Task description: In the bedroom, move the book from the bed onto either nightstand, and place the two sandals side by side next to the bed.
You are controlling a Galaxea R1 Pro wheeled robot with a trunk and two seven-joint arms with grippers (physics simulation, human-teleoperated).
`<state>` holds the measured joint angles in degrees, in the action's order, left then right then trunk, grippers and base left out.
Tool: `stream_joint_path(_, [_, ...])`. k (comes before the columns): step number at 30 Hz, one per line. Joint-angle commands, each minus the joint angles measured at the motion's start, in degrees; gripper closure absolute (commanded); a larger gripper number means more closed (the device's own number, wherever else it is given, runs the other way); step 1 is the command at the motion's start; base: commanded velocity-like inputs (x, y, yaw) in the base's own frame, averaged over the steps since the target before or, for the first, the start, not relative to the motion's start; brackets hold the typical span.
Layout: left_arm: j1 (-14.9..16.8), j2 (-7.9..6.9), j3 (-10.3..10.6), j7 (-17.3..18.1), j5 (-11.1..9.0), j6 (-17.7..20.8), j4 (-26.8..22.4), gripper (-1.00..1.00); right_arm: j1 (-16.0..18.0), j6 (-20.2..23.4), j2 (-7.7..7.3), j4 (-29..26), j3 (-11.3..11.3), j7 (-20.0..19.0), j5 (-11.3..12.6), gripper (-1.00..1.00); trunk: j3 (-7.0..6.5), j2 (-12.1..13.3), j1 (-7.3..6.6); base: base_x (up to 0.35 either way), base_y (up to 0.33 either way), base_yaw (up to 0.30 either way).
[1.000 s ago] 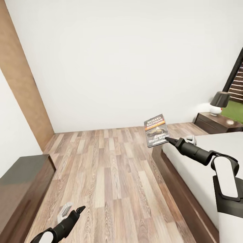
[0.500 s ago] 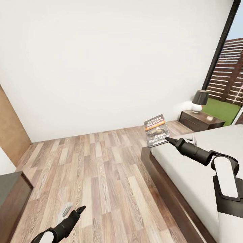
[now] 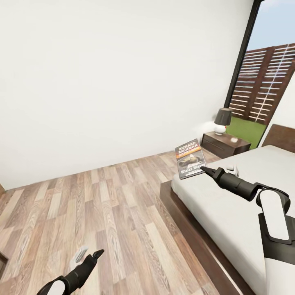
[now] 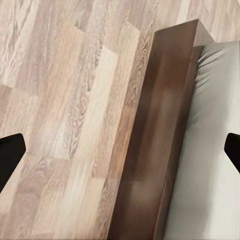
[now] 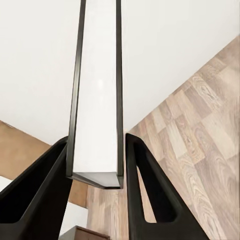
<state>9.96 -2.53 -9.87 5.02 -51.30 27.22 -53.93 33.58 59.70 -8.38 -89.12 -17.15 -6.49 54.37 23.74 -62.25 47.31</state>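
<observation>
My right gripper (image 3: 204, 169) is shut on the lower edge of the book (image 3: 190, 158), a dark paperback with white lettering and an orange band, held upright over the near corner of the bed (image 3: 229, 205). In the right wrist view the book's (image 5: 96, 90) white page edge stands between the two black fingers (image 5: 150, 195). The nightstand (image 3: 225, 144) stands beyond the bed by the window. My left gripper (image 3: 96, 255) hangs low over the floor, open; in its wrist view the fingertips (image 4: 10, 155) sit far apart above the bed frame (image 4: 160, 125). The sandals are out of view.
A dark-shaded lamp (image 3: 222, 120) stands on the nightstand. A tall dark-framed window (image 3: 266, 82) shows a slatted fence and grass. Wood-plank floor (image 3: 102, 205) stretches left of the bed to a white wall (image 3: 123, 82). The brown headboard (image 3: 282, 138) rises at far right.
The whole view has swung right: the wall console and brown panel left the picture, while nightstand and window shifted toward the centre and the headboard came in. Both arms keep their pose, book still held.
</observation>
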Motion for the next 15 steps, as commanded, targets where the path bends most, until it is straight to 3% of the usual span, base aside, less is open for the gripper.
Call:
stream_joint_path(1, [0.0, 0.01, -0.2, 0.1, -0.2, 0.4, 0.0, -1.0, 0.1, 0.3, 0.01, 0.0, -0.1, -0.6, 0.0, 1.0, 0.06, 0.0, 0.03, 0.288, 0.184, -0.268])
stream_joint_path(15, [0.1, -0.09, -0.2, 0.1, -0.2, 0.4, 0.1, -1.0, 0.1, 0.3, -0.08, -0.1, -0.1, -0.7, 0.0, 1.0, 0.06, 0.0, 0.03, 0.268, 0.209, -0.268])
